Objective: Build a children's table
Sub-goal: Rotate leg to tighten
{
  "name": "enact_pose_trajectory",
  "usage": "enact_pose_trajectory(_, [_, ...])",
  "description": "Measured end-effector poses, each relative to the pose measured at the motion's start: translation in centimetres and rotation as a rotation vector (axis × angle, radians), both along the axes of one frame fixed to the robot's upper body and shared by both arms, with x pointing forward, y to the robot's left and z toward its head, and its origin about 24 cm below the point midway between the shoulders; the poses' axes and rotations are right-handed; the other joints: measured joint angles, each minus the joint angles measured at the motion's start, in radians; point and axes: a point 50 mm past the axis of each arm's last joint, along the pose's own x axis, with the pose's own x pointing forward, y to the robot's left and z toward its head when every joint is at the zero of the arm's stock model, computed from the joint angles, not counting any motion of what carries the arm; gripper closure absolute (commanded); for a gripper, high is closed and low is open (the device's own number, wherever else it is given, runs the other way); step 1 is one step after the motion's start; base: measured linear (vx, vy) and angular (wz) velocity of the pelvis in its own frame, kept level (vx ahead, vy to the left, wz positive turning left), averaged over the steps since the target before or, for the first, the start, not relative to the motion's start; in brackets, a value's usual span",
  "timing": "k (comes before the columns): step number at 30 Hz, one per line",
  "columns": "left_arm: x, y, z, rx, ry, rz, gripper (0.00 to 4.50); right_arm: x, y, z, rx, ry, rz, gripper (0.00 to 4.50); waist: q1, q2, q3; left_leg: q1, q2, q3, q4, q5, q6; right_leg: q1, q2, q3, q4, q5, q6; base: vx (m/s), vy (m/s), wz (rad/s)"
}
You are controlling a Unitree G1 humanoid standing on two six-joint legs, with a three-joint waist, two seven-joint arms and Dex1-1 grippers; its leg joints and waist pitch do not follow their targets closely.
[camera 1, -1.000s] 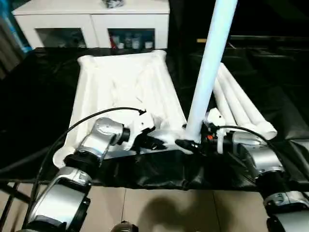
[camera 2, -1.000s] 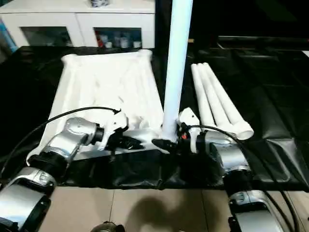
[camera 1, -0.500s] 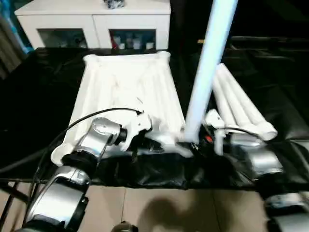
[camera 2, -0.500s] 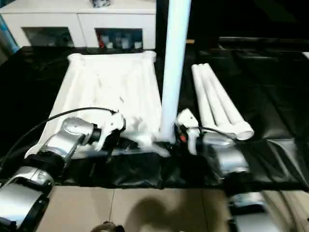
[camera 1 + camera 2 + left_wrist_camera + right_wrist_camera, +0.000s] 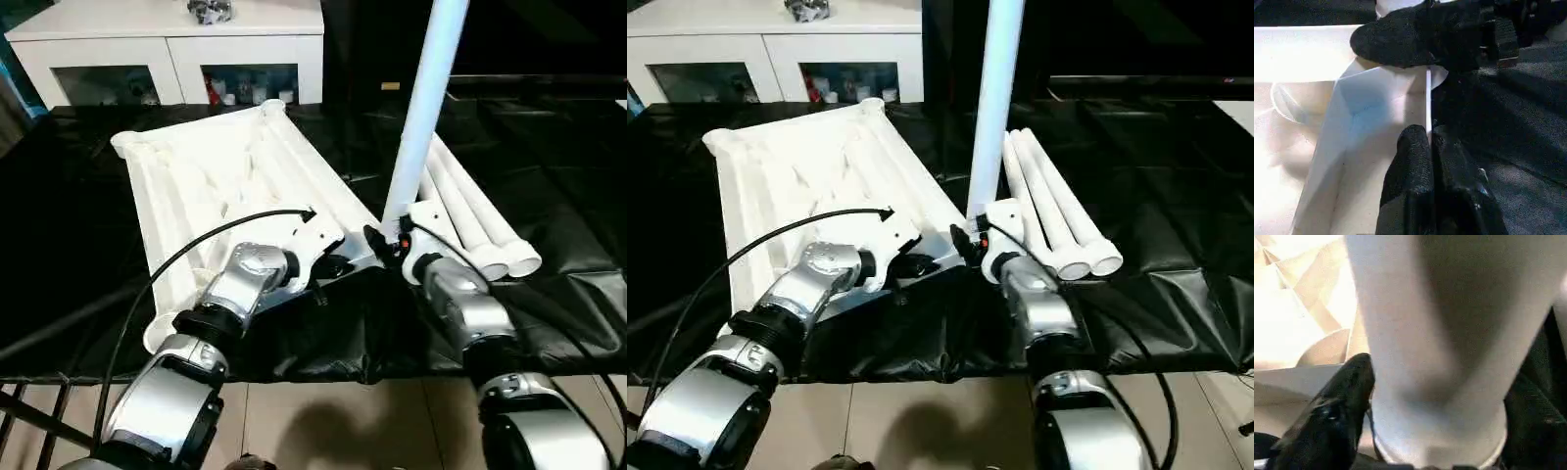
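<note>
The right tool (image 5: 384,242) clamps the foot of an upright leg (image 5: 423,108) at the table top's (image 5: 211,181) near corner. The left tool (image 5: 1427,142) pinches that top's rim beside it. Three spare legs (image 5: 470,220) lie just beyond the upright leg on the black-covered desk (image 5: 578,196).

A home-like room: white glass-door cabinet (image 5: 176,49) behind a black-covered table (image 5: 78,225)

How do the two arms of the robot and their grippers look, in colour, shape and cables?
Both forearms are silver, rounded metal segments with dark joint rings. The left forearm carries a thin black cable that arcs over it. The right forearm has a black cable too, and a small orange-red mark near its white wrist housing. The left gripper and right gripper each have black fingers.
</note>
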Motion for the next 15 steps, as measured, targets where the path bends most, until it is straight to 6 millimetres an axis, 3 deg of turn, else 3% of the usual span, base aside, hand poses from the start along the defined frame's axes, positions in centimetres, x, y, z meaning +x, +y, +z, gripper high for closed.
enact_pose_trajectory(5, [-0.2,0.5,0.2,-0.006,0.005,-0.045,4.50,-0.2,-0.5,0.2,-0.022,-0.012,0.125,0.27,0.002,0.001,0.001,-0.001,0.000,0.000,-0.003,0.000,0.000,-0.002,0.000,0.000,0.000,0.000,0.000,0.000,0.000,0.00])
enact_pose_trajectory(9, [-0.7,1.3,0.3,-0.015,0.015,-0.138,4.50,-1.0,-1.6,0.4,-0.034,-0.017,0.315,0.27,0.015,0.003,0.000,-0.006,0.001,0.000,-0.004,0.000,0.000,-0.008,0.000,-0.002,0.001,-0.001,0.001,0.000,0.000,0.00])
enact_pose_trajectory(15, [-1.1,2.4,0.3,-0.030,0.061,-0.223,4.50,-2.1,-2.8,0.9,-0.032,0.020,0.550,0.27,0.022,0.004,0.000,-0.008,0.001,0.000,-0.002,0.000,0.001,-0.009,0.000,-0.002,0.001,0.000,0.001,0.000,0.000,0.00])
